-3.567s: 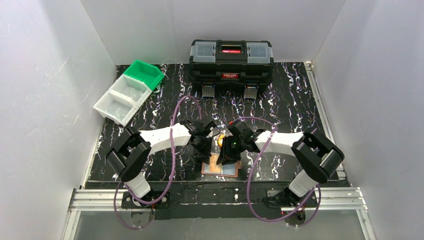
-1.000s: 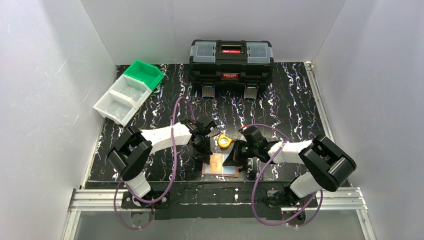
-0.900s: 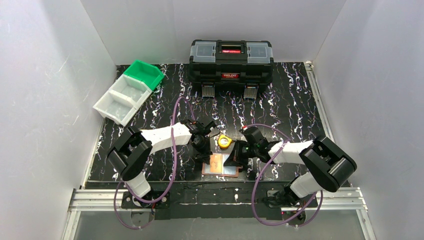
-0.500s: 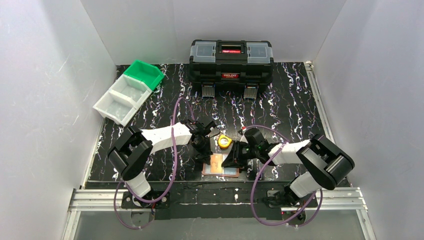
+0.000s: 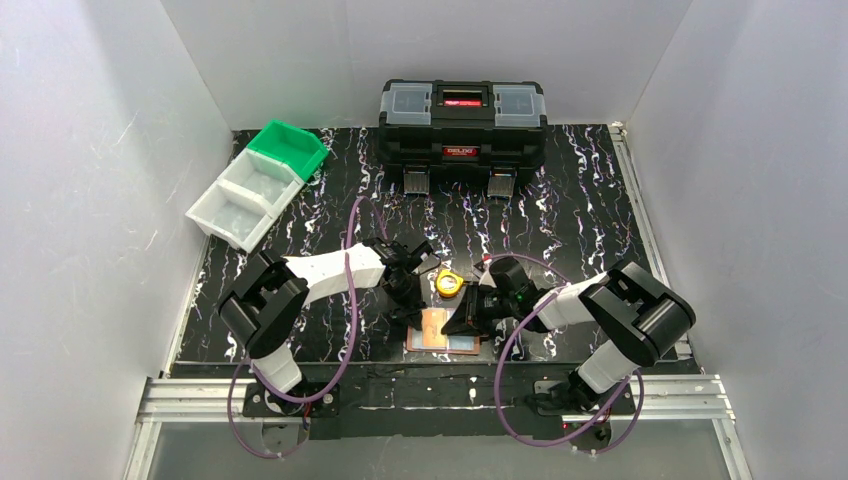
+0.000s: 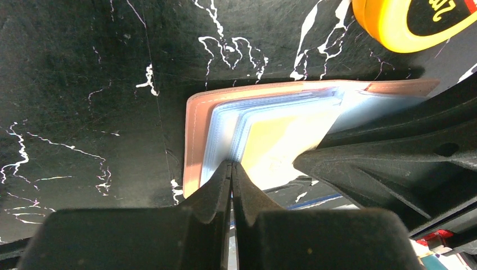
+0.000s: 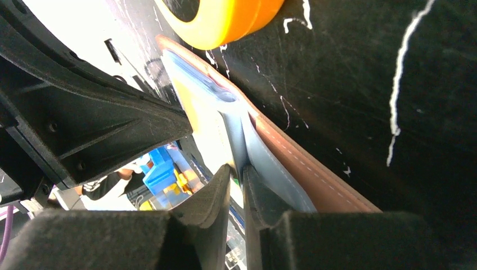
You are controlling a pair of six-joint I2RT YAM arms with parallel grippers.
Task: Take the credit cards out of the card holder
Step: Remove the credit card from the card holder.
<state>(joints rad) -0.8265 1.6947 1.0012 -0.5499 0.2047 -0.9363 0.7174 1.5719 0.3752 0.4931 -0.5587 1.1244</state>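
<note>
The card holder (image 5: 441,331) lies open near the worktop's (image 5: 570,215) near edge, between my two arms. Its pale sleeves are fanned, with a gold-tan card (image 6: 275,140) showing inside them. My left jaws are clenched tight at the sleeves' left edge. My right jaws stand a slit apart at the card's right side; whether they pinch a sleeve I cannot tell. A yellow tape measure (image 5: 449,284) sits just on the holder's far side.
</note>
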